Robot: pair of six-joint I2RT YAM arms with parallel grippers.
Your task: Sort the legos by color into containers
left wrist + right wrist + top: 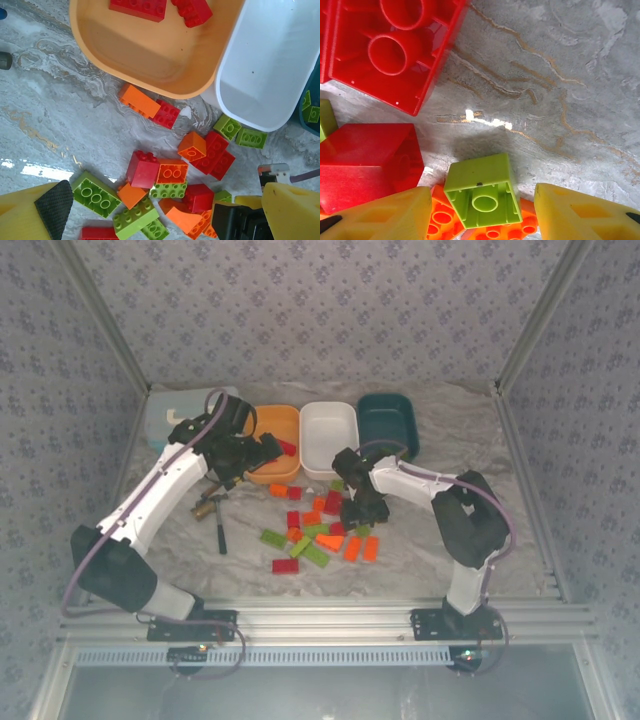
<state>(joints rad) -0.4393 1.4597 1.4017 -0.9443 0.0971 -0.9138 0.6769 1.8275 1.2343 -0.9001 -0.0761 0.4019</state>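
Right now you're mid-pick with the right arm. Your right gripper (356, 514) is down in the pile of legos (318, 532), with its jaws about half open on either side of one small lime green brick (482, 192). That brick is lying upside down right beside some orange ones. I can see a sliver of gap on both sides, so I'd say it's framed but not gripped yet.

Your left gripper (157, 212) is spread as wide as it goes and holding nothing. It hangs over the table near the orange tray (150, 80), which has two red bricks in it.

Next move, as I read it: squeeze the right jaws onto the green one, lift straight up so you don't drag the orange bricks beside it, then carry it to the teal tray (388, 410), where some greens sit. The big red bricks right beside it could get nudged, so go easy.
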